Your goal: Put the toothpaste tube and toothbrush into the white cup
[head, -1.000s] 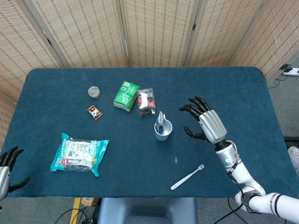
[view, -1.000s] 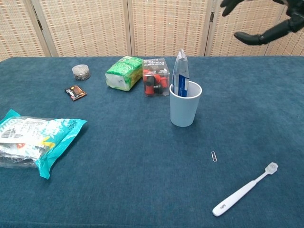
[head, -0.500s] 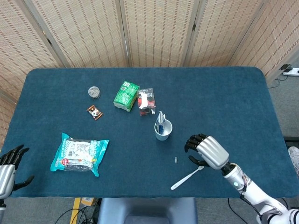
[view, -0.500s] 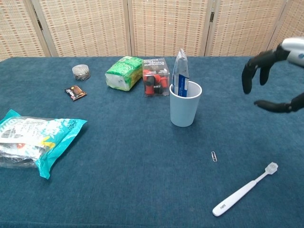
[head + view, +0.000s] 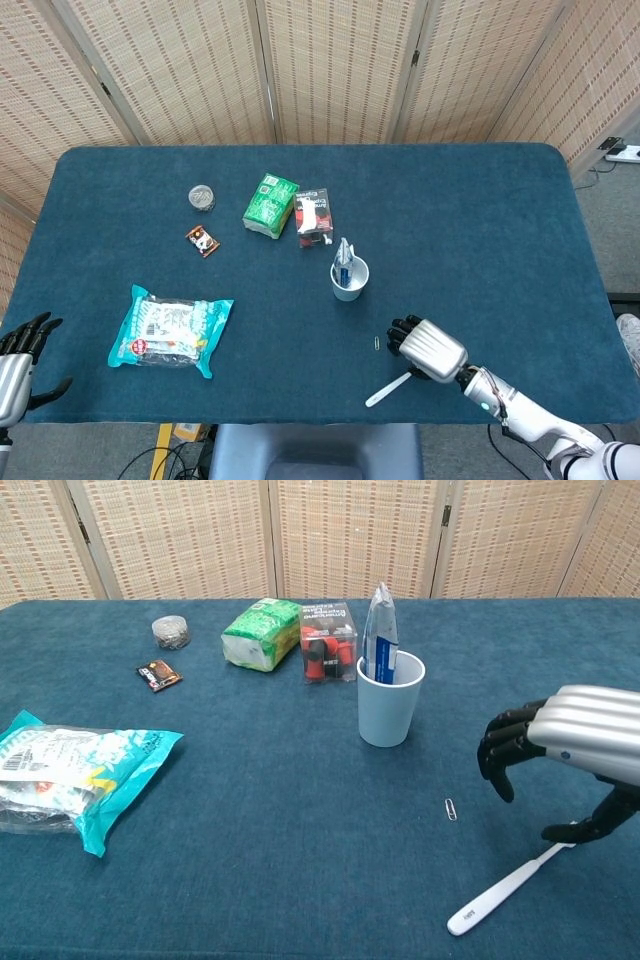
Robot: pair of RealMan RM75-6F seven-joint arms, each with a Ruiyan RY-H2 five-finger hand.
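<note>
One item remains: within a second our right hand (image 5: 560,765) has dropped from high beside the cup (image 5: 390,710), fingers spread and empty, onto the toothbrush (image 5: 500,892) just beneath it. Tube (image 5: 380,635) already stands in the cup.

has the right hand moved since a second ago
Yes. In the head view the right hand has come down from beside the white cup toward the table's near edge, and now hovers over the toothbrush.
</note>
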